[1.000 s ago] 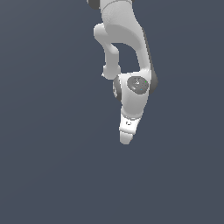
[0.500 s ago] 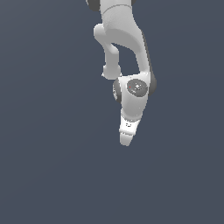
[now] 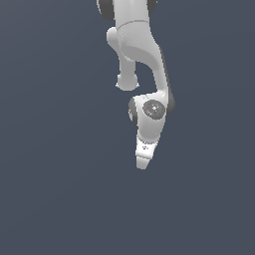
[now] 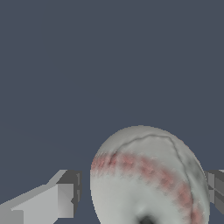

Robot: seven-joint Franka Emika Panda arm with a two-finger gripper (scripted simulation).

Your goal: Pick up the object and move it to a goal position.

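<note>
Ball [image 4: 148, 175] sits between the end effector's [image 4: 142, 197] fingers [image 4: 61, 199], nearer one pad, a gap at the other. End effector spread, not yet clamped. Round, no long axis. Hidden in exterior view.

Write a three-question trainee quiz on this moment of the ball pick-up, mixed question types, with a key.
1. True or false: in the wrist view, the ball sits between the two fingers of the gripper.
2. Multiple choice: the seam marks on the ball are A) blue, B) reddish, C) black.
3. Short answer: does the exterior view show the ball?

Key
1. True. One finger shows on each side of it; the near one stands apart from it by a visible gap.
2. B.
3. No. Only the arm shows there, against a plain dark ground; the ball is out of sight in that view.
</note>
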